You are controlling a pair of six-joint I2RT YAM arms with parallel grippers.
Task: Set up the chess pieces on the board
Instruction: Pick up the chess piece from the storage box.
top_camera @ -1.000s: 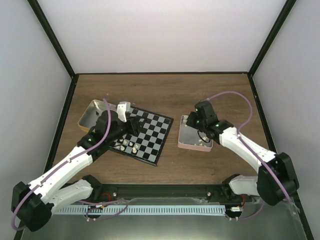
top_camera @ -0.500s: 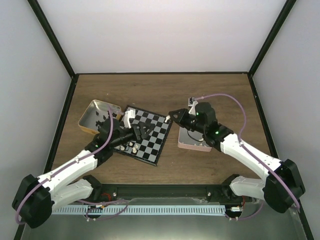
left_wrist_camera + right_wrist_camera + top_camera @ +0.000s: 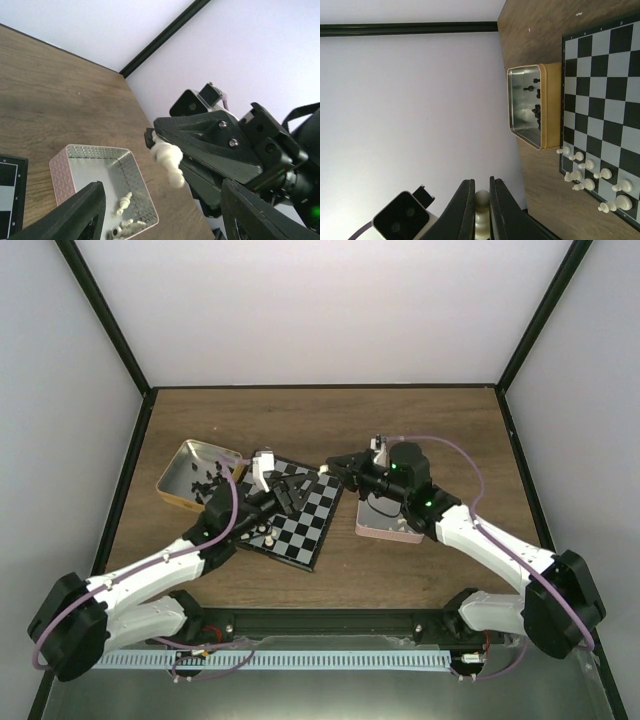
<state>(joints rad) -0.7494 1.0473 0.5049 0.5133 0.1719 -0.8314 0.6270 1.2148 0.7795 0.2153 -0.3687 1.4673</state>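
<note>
A gold tin [image 3: 180, 470] and pink tin [image 3: 388, 531] sit well apart.

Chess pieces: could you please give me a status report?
Right hand shut on white piece by the board. Left hand open over it, possibly in the way.

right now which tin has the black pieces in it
The gold-sided tin left of the board holds the black pieces; the pink tin on its right holds cream-white ones.
</note>
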